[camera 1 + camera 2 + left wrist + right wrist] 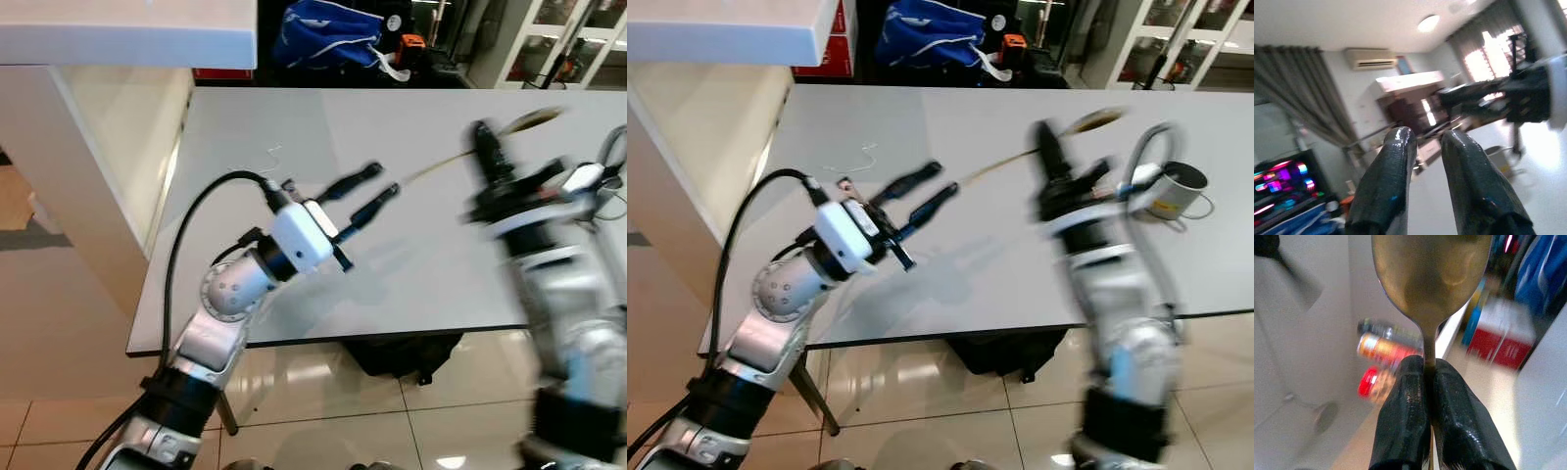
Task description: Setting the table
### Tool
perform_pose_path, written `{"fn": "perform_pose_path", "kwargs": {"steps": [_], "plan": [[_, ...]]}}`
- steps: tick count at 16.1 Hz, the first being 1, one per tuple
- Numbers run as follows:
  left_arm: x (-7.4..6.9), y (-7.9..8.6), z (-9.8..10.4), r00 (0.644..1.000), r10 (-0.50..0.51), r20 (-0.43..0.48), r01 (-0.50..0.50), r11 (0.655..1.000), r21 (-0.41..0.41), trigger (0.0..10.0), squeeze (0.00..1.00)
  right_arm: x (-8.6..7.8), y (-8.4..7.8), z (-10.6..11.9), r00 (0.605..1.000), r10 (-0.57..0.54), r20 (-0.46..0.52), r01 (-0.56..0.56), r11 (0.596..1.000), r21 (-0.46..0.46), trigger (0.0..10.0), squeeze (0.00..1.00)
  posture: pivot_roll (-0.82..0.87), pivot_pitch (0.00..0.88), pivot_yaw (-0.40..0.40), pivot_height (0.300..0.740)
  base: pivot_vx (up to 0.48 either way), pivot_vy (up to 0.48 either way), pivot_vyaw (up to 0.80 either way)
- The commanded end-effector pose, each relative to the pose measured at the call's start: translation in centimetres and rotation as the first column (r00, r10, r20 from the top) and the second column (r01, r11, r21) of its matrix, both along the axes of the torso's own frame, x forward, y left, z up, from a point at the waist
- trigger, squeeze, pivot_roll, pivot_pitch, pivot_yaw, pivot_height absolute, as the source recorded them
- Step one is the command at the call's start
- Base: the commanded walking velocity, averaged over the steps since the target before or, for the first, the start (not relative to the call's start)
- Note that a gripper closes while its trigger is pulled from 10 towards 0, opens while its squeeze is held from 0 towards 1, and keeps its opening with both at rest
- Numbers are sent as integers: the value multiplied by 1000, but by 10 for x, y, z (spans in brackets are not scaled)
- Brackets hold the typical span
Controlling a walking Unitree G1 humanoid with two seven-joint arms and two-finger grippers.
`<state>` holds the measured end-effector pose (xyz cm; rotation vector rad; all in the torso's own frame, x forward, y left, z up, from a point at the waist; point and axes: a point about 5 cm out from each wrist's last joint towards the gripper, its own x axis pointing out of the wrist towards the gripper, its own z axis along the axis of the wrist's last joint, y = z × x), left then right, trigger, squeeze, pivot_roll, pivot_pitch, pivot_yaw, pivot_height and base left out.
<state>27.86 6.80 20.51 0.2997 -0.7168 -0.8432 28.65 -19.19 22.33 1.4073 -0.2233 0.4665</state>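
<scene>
A: Status? Spoon is pinched at the neck by right gripper, above the table.
B: Left gripper held slightly parted, empty. Slip risk: thin handle, 2 narrow fingers.

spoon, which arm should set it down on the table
Right. The right gripper is shut on the spoon and holds it above the table. The left gripper hovers over the table with nothing between its fingers.

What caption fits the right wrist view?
Right gripper clamps a gold spoon by its neck, bowl toward the camera.
</scene>
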Motion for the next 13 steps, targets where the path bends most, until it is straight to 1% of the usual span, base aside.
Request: {"fn": "perform_pose_path", "kwargs": {"steps": [1, 2, 3, 4, 5, 6, 7, 8, 9, 10, 11, 12, 13], "plan": [[1, 13, 1, 998, 60, -22, -60, 998, -19, 10000, 592, 6, -29, 8, 992, -125, 15, 126, 988, -89, 0, 0, 22, 5, -35, 740, 0, 0, 0], [3, 22, -2, 992, 113, -60, -116, 993, -33, 10000, 0, 8, -43, 14, 983, -182, 31, 184, 960, -209, 0, 0, 21, 7, -35, 740, 0, 0, 0], [6, 28, -4, 985, 153, -84, -156, 987, -33, 10000, 0, 8, -46, 18, 980, -195, 44, 200, 936, -289, 0, 0, 21, 8, -35, 740, 0, 0, 0], [13, 37, -10, 956, 229, -181, -239, 971, -31, 10000, 0, 9, -46, 20, 974, -220, 48, 217, 860, -462, 0, 0, 19, 12, -34, 740, 0, 0, 0], [21, 46, -17, 907, 294, -301, -314, 949, -18, 10000, 0, 10, -41, 19, 966, -252, 56, 222, 699, -679, 3882, 0, 20, 14, -35, 740, 0, 0, 0], [25, 49, -20, 870, 314, -381, -349, 937, -25, 10000, 0, 11, -36, 18, 960, -275, 50, 220, 630, -745, 10000, 0, 17, 16, -35, 740, 0, 0, 0], [29, 52, -21, 825, 344, -447, -397, 917, -26, 10000, 0, 12, -31, 13, 943, -331, 38, 212, 508, -835, 10000, 0, 14, 22, -33, 740, 0, 0, 0], [30, 52, -20, 794, 369, -483, -446, 893, -52, 10000, 0, 9, -22, 2, 918, -386, 89, 200, 256, -946, 10000, 0, 12, 25, -29, 740, 0, 0, 0], [30, 53, -23, 756, 384, -530, -492, 867, -73, 10000, 0, 2, -9, -11, 917, -379, 126, 164, 72, -984, 10000, 0, 8, 28, -22, 740, 0, 0, 0], [31, 55, -26, 728, 403, -555, -524, 849, -71, 10000, 0, -4, -3, -15, 917, -369, 151, 168, 15, -986, 10000, 0, 6, 28, -20, 740, 0, 0, 0], [30, 56, -28, 720, 412, -559, -530, 846, -60, 10000, 0, -8, -1, -17, 915, -364, 172, 177, -21, -984, 10000, 0, 5, 31, -19, 740, 0, 0, 0], [29, 57, -29, 704, 421, -573, -533, 845, -34, 10000, 0, -15, 3, -21, 912, -352, 211, 188, -98, -977, 10000, 0, 2, 32, -17, 740, 0, 0, 0], [28, 57, -31, 695, 445, -565, -536, 844, 6, 10000, 0, -21, 4, -31, 913, -350, 211, 179, -121, -976, 10000, 0, 1, 31, -13, 740, 0, 0, 0]]}}
